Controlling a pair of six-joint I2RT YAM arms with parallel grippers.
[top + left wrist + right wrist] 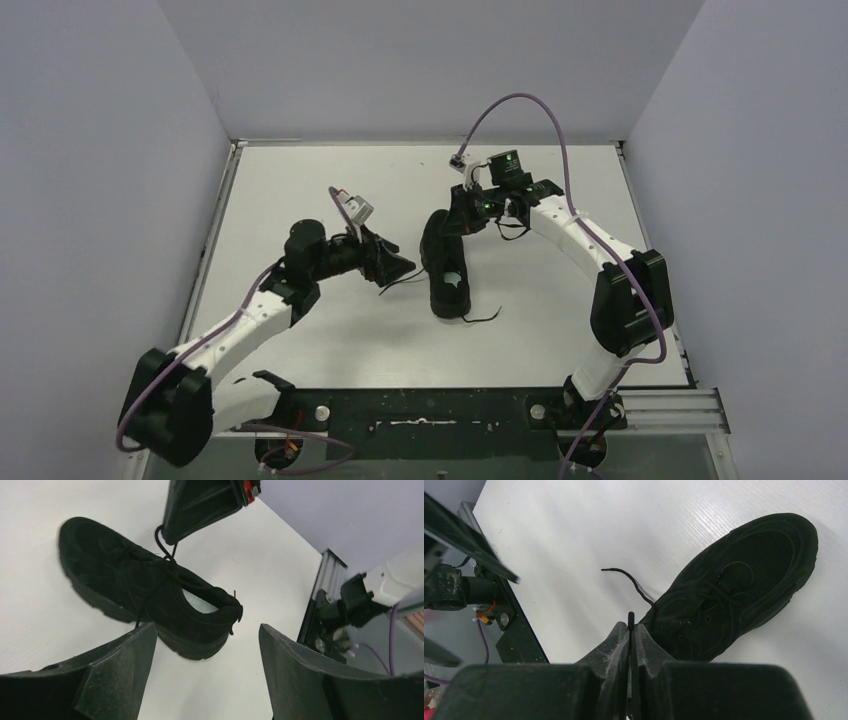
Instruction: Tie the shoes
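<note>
White table [330, 180]: the shoe [441, 252] is faced by the open left gripper [206, 632]. Its lace [630, 616] is pinched by the right gripper [630, 628].

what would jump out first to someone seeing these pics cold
A single black sneaker lies in the middle of the white table, with loose lace ends trailing beside it. The right claw is shut on a thin lace right at the shoe, while the left claw stands wide open just to the shoe's left.
</note>
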